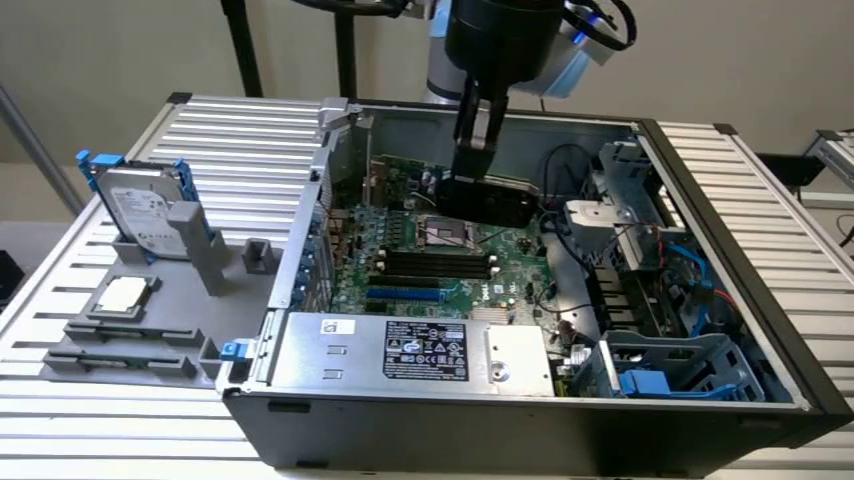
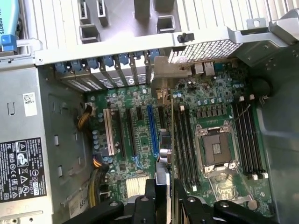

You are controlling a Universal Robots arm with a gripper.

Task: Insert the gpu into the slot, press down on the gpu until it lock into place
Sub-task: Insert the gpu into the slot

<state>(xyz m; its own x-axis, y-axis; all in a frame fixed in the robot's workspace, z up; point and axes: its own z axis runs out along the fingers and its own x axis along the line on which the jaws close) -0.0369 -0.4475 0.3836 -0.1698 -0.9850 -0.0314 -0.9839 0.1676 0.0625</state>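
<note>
Hand (image 2: 163, 199) is gripping the gpu (image 2: 163, 161) edge-on, the card hanging over the motherboard (image 2: 124, 109) just beside the blue slot (image 2: 152, 133).

Slatted table (image 1: 247, 150) bears computer case (image 1: 534, 440), seemingly plastic holder (image 1: 174, 322).

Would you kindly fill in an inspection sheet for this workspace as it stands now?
Surface: ribbed aluminium table carrying an open computer case.
Job's things: gpu held over the motherboard; slot holds no card.
Clutter: hard drive and CPU chip on grey fixtures, exterior view's left.
Grippers: gripper shut on the gpu.
Cables: wire bundle inside the case, beside the power supply.
Surroundings: plain wall; black poles and metal rails before it.
</note>
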